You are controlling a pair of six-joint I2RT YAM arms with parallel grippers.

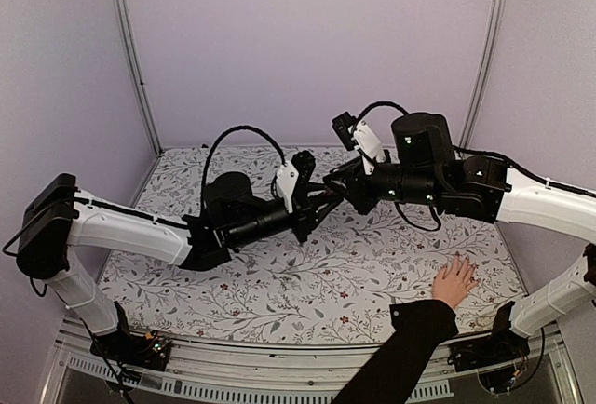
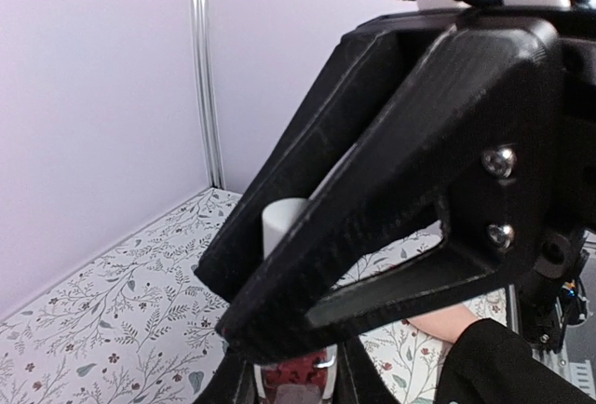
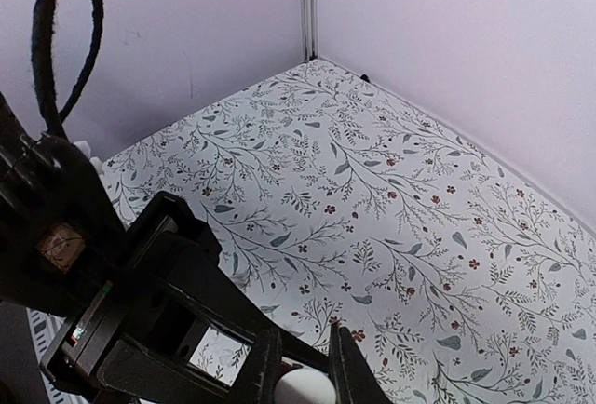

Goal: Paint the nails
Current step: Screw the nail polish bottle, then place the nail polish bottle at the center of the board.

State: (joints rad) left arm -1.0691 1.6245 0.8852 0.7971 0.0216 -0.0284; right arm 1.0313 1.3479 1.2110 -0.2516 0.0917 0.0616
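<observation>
Floral-print cloth covers the table (image 1: 279, 283), and on it, at the near right edge, lies the hand (image 1: 454, 281), palm down with fingers spread. The nails sit at the fingertips of this hand, pointing away from the near edge. They are too small to resolve in the top view. A black sleeve (image 1: 400, 353) runs from the wrist to the near edge. In the left wrist view only a small part of the hand (image 2: 436, 326) shows, beside the sleeve (image 2: 498, 362).

Well apart from the hand, above the table centre, the two arms meet tip to tip in the air. The left gripper (image 1: 321, 201) is clamped on the dark-red bottle (image 2: 294, 376). The bottle sits between its fingers at the bottom of the left wrist view, with the white cap (image 2: 282, 224) pointing away from that camera. The right gripper (image 1: 337, 190) comes in from the opposite side. In the right wrist view its fingers (image 3: 265, 371) press both sides of the white cap (image 3: 303, 387), closed on it.

Plain lilac walls (image 1: 307, 41) enclose the table on three sides, with metal posts (image 1: 130, 50) at the far corners.
</observation>
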